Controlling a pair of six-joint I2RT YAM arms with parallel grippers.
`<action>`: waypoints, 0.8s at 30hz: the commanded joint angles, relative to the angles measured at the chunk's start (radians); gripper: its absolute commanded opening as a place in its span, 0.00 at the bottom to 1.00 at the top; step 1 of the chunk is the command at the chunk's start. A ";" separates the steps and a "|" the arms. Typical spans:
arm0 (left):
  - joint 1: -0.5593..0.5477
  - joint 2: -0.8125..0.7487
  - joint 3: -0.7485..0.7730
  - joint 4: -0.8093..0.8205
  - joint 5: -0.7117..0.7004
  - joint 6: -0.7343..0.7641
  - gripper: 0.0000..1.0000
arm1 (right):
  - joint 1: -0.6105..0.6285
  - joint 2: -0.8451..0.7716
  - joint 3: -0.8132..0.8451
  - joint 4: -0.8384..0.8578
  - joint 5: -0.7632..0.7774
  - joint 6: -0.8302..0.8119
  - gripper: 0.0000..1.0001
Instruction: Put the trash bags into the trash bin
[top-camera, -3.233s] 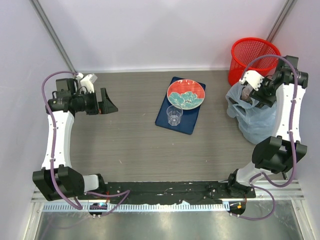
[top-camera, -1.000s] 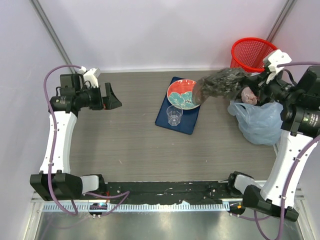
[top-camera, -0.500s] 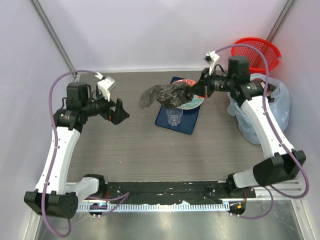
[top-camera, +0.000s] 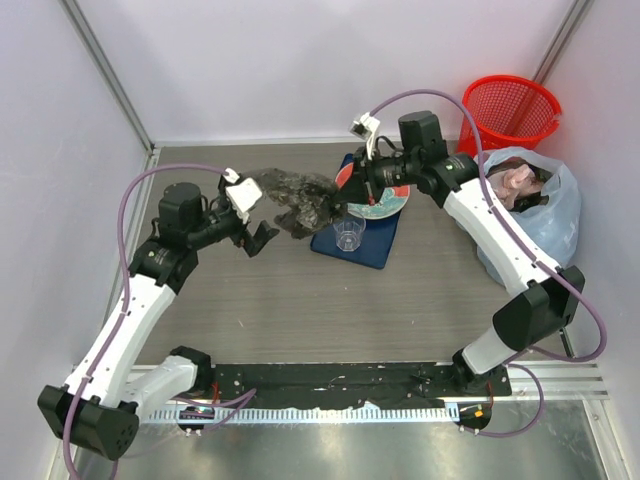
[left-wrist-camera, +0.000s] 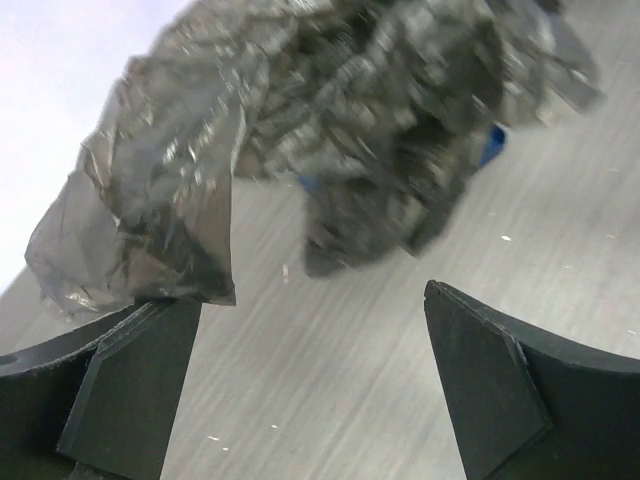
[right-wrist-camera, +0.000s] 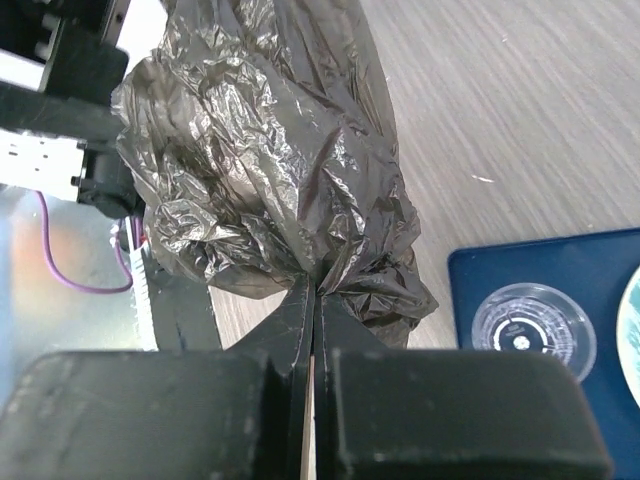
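The trash bag (top-camera: 295, 200), dark, crinkly and translucent, hangs bunched above the table, left of the blue tray. My right gripper (top-camera: 345, 205) is shut on its right end; in the right wrist view the closed gripper (right-wrist-camera: 315, 290) pinches a gather of the bag (right-wrist-camera: 270, 150). My left gripper (top-camera: 258, 215) stands open at the bag's left end. In the left wrist view the bag (left-wrist-camera: 330, 120) hangs just beyond the spread gripper (left-wrist-camera: 310, 340), a corner touching the left finger (left-wrist-camera: 130, 390). The red mesh trash bin (top-camera: 510, 110) stands at the far right corner.
A blue tray (top-camera: 372, 250) holds a patterned plate (top-camera: 378, 192) and a clear cup (top-camera: 348, 232), right under my right gripper. A pale blue plastic bag (top-camera: 530, 230) with pinkish contents lies in front of the bin. White walls close in the back and sides.
My right arm has swung left from the bin side, carrying the trash bag across the tray. My left arm has reached right and forward until its open fingers meet the bag's end.
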 joint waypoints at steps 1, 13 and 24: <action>-0.007 0.029 -0.001 0.202 -0.101 0.059 0.96 | 0.027 0.026 0.039 -0.036 -0.004 -0.047 0.01; 0.105 -0.049 0.050 0.071 0.011 0.090 0.91 | 0.027 0.038 -0.030 -0.037 -0.067 0.008 0.01; 0.138 0.064 0.111 -0.103 0.099 0.317 1.00 | 0.032 0.069 0.007 -0.108 -0.119 -0.062 0.01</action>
